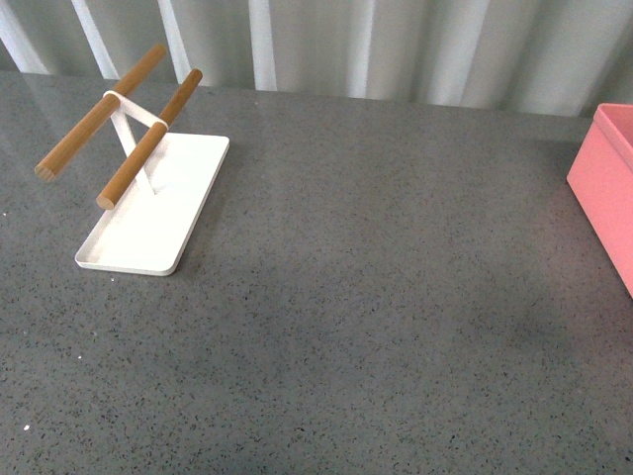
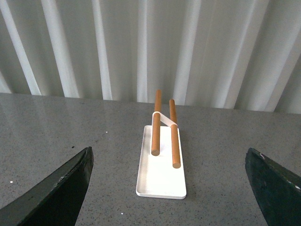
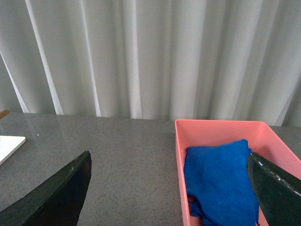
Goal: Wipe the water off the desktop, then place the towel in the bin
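Observation:
The bright blue towel [image 3: 218, 176] lies crumpled inside the salmon-pink bin [image 3: 214, 125] in the right wrist view. In the front view only a corner of the bin [image 1: 603, 188] shows at the right edge, and the towel is hidden there. The dark grey speckled desktop [image 1: 376, 297] looks dry, with no water visible. My right gripper [image 3: 171, 190] is open and empty, held above the desktop beside the bin's near wall. My left gripper [image 2: 171, 188] is open and empty, facing the white tray. Neither arm shows in the front view.
A flat white tray [image 1: 148, 213] with two wooden bars [image 1: 148, 129] on a white stand sits at the far left of the desktop; it also shows in the left wrist view [image 2: 161, 174]. A pale pleated curtain [image 1: 396, 40] hangs behind the table.

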{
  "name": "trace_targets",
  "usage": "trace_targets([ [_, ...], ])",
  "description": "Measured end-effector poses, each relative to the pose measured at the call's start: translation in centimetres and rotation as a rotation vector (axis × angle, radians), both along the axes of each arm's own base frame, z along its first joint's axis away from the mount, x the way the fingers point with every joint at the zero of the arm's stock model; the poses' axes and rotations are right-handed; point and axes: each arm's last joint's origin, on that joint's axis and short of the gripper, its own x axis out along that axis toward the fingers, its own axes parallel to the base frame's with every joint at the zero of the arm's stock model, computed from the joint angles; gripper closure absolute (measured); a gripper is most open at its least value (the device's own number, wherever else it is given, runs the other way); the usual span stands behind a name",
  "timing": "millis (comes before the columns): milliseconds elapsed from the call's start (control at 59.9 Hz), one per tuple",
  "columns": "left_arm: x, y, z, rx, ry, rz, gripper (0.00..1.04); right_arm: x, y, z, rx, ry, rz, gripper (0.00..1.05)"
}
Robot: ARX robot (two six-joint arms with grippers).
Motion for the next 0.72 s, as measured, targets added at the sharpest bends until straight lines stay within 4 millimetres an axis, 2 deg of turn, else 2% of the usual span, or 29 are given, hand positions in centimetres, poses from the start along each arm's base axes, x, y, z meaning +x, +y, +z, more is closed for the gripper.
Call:
trace_targets([
  [718, 0.0, 0.0, 0.0, 0.0, 0.0, 0.0, 0.07, 0.0, 0.0, 0.0, 0.0, 0.0, 0.0, 0.07],
])
